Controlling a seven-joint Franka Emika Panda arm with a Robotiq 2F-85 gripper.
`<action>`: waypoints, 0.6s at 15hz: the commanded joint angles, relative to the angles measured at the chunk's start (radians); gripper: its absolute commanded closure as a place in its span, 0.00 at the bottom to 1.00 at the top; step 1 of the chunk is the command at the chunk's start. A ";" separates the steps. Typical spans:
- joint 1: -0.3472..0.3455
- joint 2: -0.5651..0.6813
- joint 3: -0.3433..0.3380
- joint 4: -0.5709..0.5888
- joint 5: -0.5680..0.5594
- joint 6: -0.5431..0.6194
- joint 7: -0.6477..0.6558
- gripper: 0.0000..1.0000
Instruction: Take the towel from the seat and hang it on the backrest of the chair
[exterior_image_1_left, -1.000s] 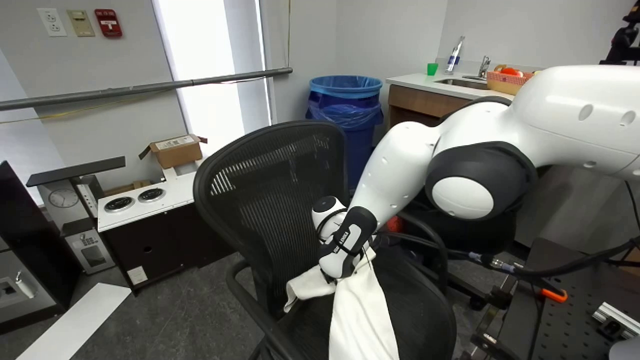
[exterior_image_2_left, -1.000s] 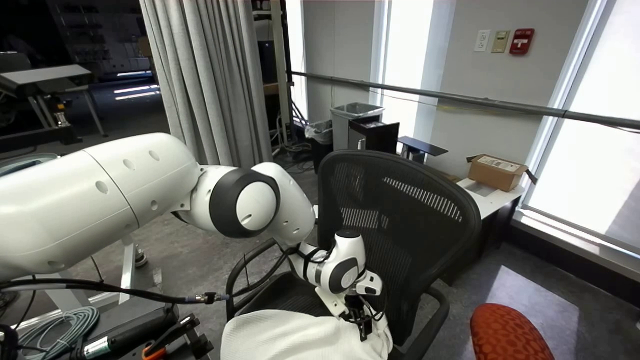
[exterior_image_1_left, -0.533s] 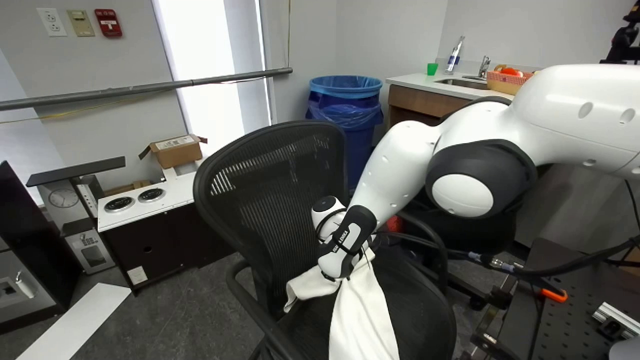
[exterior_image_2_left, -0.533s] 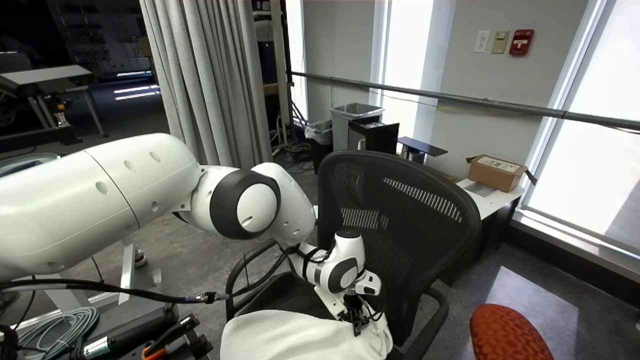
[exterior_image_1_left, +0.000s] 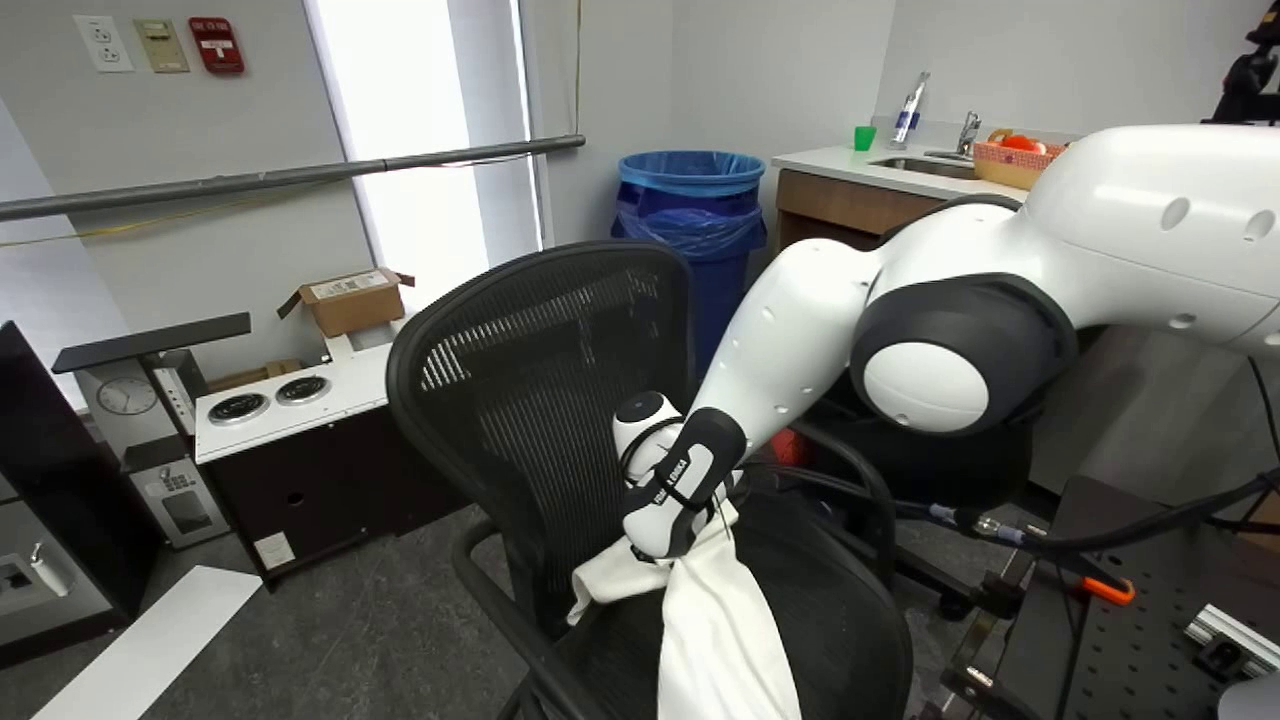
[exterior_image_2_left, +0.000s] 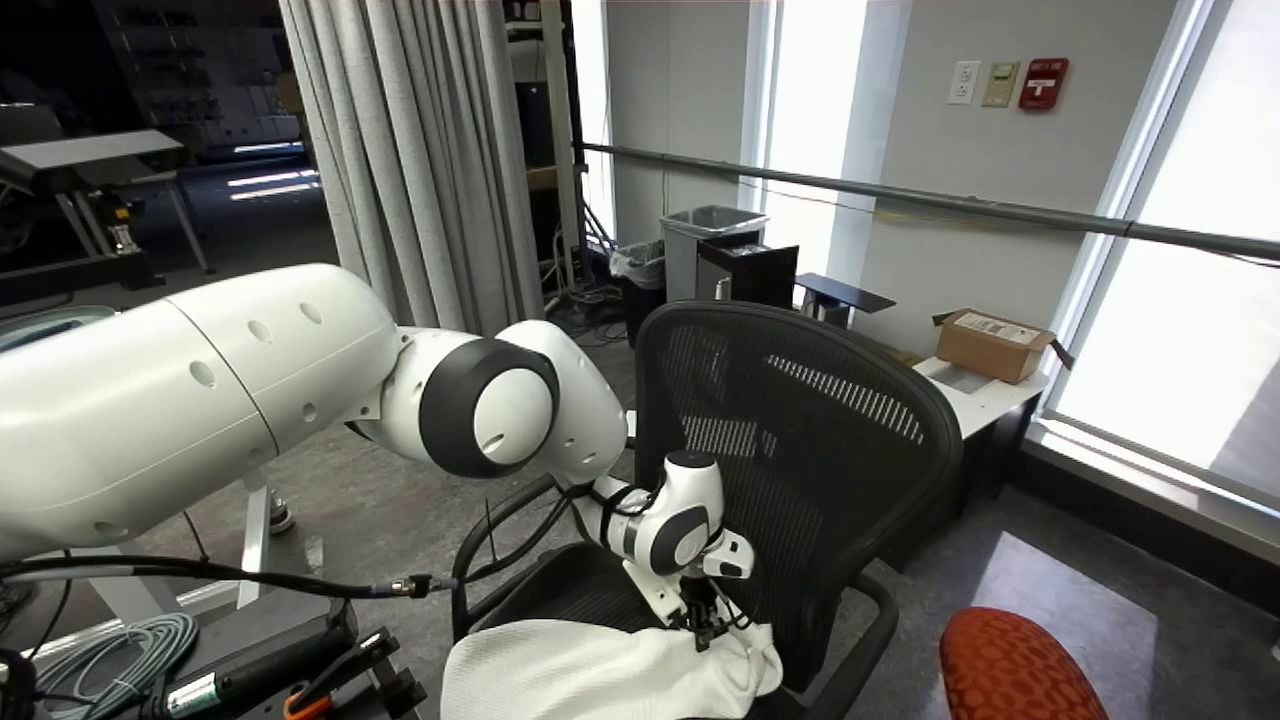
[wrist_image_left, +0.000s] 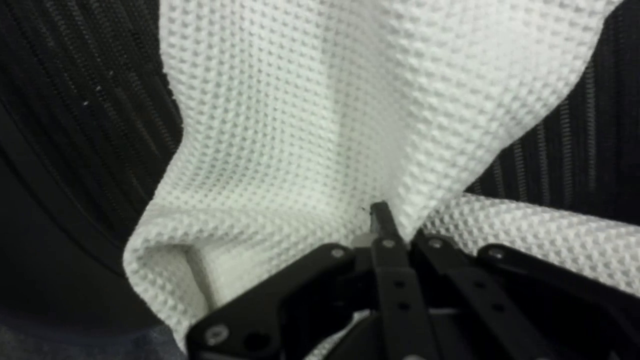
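Note:
The white waffle-weave towel (exterior_image_1_left: 720, 625) lies bunched over the black seat (exterior_image_1_left: 830, 610) of the mesh chair, one end close to the foot of the backrest (exterior_image_1_left: 560, 390). In an exterior view the towel (exterior_image_2_left: 580, 665) spreads toward the front of the seat (exterior_image_2_left: 575, 590). My gripper (exterior_image_2_left: 703, 632) points down at the towel, just in front of the backrest (exterior_image_2_left: 790, 400). From the wrist, a fold of the towel (wrist_image_left: 280, 115) rises between the fingers of my gripper (wrist_image_left: 403, 224), which is shut on it. The cloth partly hides one fingertip.
Armrests (exterior_image_1_left: 510, 620) flank the seat. An orange-red chair (exterior_image_2_left: 1020, 665) stands nearby. Behind the backrest are a blue bin (exterior_image_1_left: 690, 215) and a low white-topped cabinet (exterior_image_1_left: 260, 415) with a cardboard box (exterior_image_2_left: 995, 345). A dark perforated table (exterior_image_1_left: 1130, 640) stands in front of the seat.
The fingers have come together on the towel, gathering a fold. My hand has since moved slightly at about the same height, the cloth near it shifting a little.

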 joint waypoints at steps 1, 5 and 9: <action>-0.046 -0.044 0.029 -0.021 0.026 0.019 -0.024 0.99; -0.065 -0.135 0.037 -0.075 0.040 0.086 -0.036 0.99; -0.076 -0.247 0.062 -0.150 0.037 0.148 -0.045 0.99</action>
